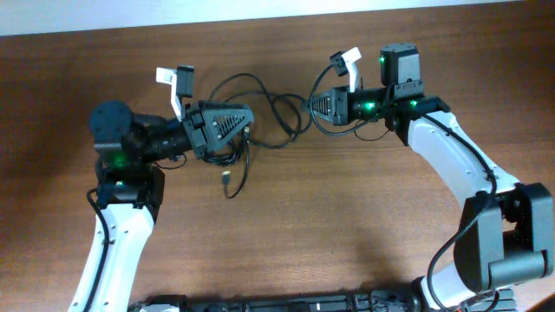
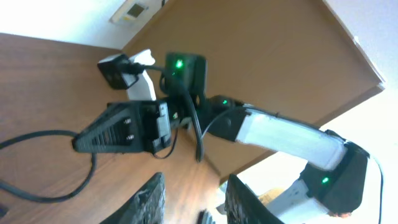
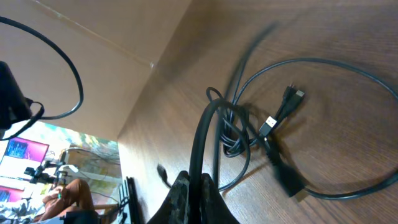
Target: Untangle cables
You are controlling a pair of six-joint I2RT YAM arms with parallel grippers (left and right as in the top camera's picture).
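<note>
The right claw (image 3: 198,196) is clamped on one strand of the cables (image 3: 199,146). They lie bunched between the two arms toward the bench's 12 o'clock edge, with a loose plug (image 1: 227,180) trailing toward 6 o'clock. The left claw (image 2: 194,202) stands parted, nothing in it. With nothing anchoring that side, a pull toward 3 o'clock would likely drag the whole bunch or cinch the knot, and the plug could snag in a loop. The bench (image 1: 347,225) is smooth brown wood grain, so cords may slide. Beyond it are a pale wall (image 2: 62,15) and bright screens (image 3: 22,152).
</note>
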